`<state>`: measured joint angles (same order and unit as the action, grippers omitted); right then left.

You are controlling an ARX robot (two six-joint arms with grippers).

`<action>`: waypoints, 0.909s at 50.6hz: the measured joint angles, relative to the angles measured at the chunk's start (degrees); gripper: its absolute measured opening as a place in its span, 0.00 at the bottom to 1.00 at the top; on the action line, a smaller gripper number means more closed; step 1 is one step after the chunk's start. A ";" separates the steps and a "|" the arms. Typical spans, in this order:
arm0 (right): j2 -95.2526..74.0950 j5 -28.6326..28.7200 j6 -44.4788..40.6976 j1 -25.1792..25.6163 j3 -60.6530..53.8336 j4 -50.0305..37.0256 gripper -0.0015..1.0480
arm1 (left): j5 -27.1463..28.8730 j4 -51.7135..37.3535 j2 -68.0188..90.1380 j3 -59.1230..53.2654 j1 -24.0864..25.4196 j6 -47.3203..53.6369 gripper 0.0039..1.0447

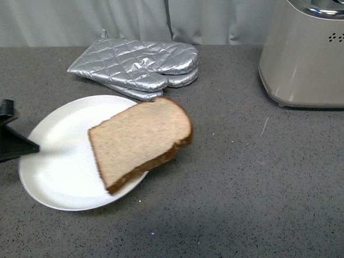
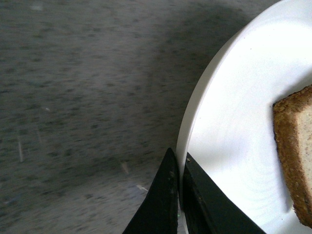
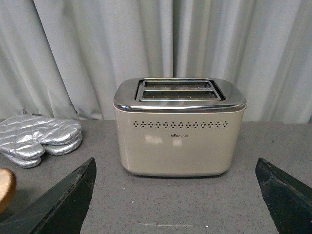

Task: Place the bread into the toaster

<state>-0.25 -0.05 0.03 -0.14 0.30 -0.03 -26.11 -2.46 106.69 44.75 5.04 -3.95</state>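
The bread [image 1: 140, 141] is one light-brown slice with a dark crust, lying on the right half of the white plate [image 1: 57, 165] with its rounded end hanging over the rim. My left gripper [image 1: 33, 148] is shut on the plate's left rim; in the left wrist view its black fingers [image 2: 165, 195] pinch the plate's rim [image 2: 187, 131], and the bread's crust [image 2: 292, 156] shows at the edge. The beige toaster [image 1: 310, 50] stands at the far right. My right gripper [image 3: 175, 195] is open and empty, facing the toaster [image 3: 179, 131] with its two slots on top.
Two silver quilted oven mitts [image 1: 139, 66] lie stacked behind the plate; they also show in the right wrist view [image 3: 39, 139]. A grey curtain [image 1: 124, 15] hangs at the back. The counter [image 1: 241, 206] is grey and speckled.
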 joint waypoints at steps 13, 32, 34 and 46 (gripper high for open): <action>0.00 -0.02 0.00 0.00 0.00 0.00 0.91 | 1.14 -6.95 5.18 3.54 -15.32 -11.63 0.03; 0.00 -0.02 0.00 0.00 0.00 0.00 0.91 | 4.85 -9.27 15.34 15.56 -29.11 -21.79 0.03; 0.00 -0.02 0.00 0.00 0.00 0.00 0.91 | 4.90 -9.42 15.69 16.11 -29.90 -22.25 0.03; 0.00 -0.02 0.00 0.00 0.00 0.00 0.91 | 5.20 -9.90 17.38 18.49 -34.62 -25.53 0.03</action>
<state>-0.25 -0.08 0.03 -0.14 0.30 -0.03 -20.91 -12.36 124.07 63.24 -29.58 -29.47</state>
